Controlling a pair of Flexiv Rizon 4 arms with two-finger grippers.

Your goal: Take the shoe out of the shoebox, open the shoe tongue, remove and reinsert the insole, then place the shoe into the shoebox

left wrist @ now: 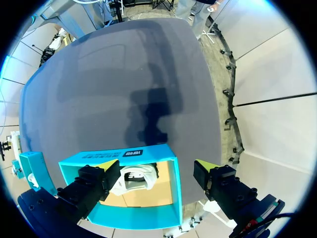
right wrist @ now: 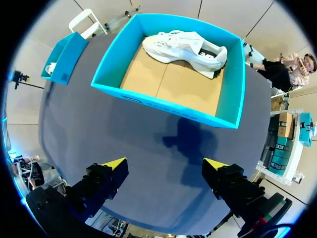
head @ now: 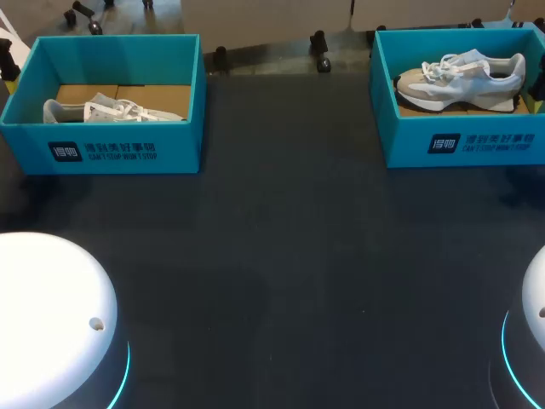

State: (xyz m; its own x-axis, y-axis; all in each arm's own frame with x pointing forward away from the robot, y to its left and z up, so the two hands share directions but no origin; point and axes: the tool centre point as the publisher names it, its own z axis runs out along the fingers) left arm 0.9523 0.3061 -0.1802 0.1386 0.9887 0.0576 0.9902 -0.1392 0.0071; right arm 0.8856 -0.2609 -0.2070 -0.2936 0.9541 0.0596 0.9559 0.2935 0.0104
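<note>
Two teal shoeboxes stand at the back of the dark table, each holding a pale sneaker. The left shoebox [head: 102, 149] holds a white shoe [head: 111, 109] on its side. The right shoebox [head: 464, 141] holds a grey-white shoe [head: 464, 75]. My left gripper [left wrist: 154, 164] hangs open above the left shoebox [left wrist: 119, 154], whose shoe [left wrist: 136, 177] lies below between the fingers, untouched. My right gripper [right wrist: 164, 163] is open over bare table, short of the right shoebox [right wrist: 163, 106] and its shoe [right wrist: 185, 47]. Each gripper just shows at the edge of the head view.
My arms' white bases sit at the table's near corners, left [head: 51, 324] and right [head: 536, 315]. A wide stretch of dark tabletop [head: 281, 256] lies between the boxes and the bases. The other shoebox [right wrist: 67, 54] shows off to one side in the right wrist view.
</note>
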